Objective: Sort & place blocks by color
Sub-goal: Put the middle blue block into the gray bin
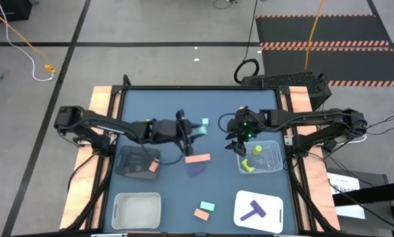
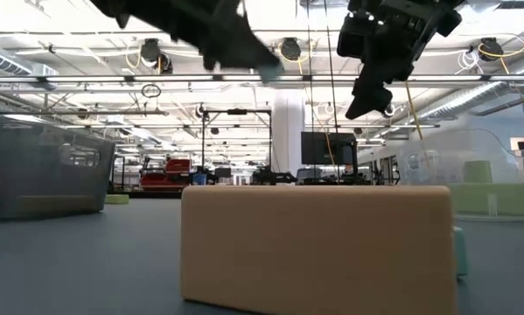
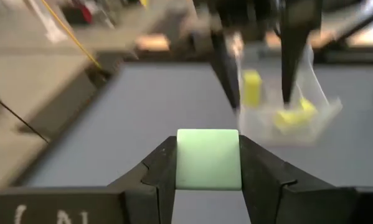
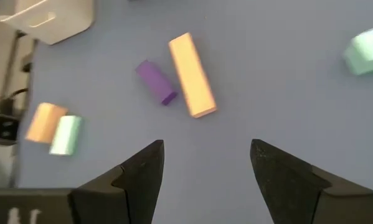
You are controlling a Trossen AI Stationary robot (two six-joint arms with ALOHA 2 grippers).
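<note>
Now, mint block (image 3: pixel 208 158) clamped — left gripper (image 3: pixel 208 177), above table (image 1: pixel 164 105)

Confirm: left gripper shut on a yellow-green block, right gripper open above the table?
Wrong colour. The left gripper is shut on a mint-green block, as the left wrist view shows. The yellow-green blocks lie in the clear bin beyond it. The right gripper is open above the table, as stated.

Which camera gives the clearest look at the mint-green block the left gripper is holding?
The left wrist view: the mint-green block fills the space between the left gripper fingers, clamped on both sides. The high view shows only a small pale patch at the gripper tip. The low view shows only a blurred teal patch at the tip of the dark arm overhead. In the right wrist view I cannot tell it apart.
</note>
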